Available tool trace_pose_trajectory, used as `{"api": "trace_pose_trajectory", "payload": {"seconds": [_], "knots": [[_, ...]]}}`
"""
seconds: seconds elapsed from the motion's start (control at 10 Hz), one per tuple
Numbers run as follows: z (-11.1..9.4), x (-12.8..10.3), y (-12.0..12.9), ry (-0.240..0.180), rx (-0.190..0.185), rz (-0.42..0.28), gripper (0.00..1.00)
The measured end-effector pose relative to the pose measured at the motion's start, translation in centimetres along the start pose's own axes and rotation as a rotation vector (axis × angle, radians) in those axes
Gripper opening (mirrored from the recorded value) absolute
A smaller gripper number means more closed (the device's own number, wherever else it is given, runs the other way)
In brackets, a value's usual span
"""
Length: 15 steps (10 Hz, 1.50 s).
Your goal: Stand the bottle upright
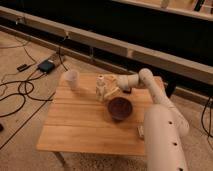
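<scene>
End effector [109, 86] at the bottle [101, 90] — bowl [120, 108] close beside, cup [72, 79] well apart — bare tabletop [75, 125] nearer the camera.

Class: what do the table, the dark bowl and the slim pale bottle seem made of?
Slatted table: light wood, matte, plank seams show. Dark round bowl: dull brown, perhaps ceramic or plastic. Slim pale bottle, at the robot's hand on the table's far side: probably plastic, looks translucent.
</scene>
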Motion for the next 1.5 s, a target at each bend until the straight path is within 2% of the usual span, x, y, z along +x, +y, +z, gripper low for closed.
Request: {"api": "trace_pose_trajectory", "payload": {"seconds": [0.3, 0.6, 0.9, 1.0, 1.2, 1.5], "knots": [[-0.7, 1.1, 0.5, -0.104, 0.044, -0.078, 0.8], [-1.1, 2.9, 1.3, -0.19, 0.072, -0.164, 0.8], [-0.6, 5.2, 1.9, -0.272, 0.12, -0.3, 0.8], [-0.3, 5.9, 1.8, -0.299, 0.146, -0.346, 0.8], [0.7, 6.9, 1.2, -0.362, 0.22, -0.424, 0.8], [1.8, 8.6, 0.6, -0.466, 0.322, -0.487, 0.8]]}}
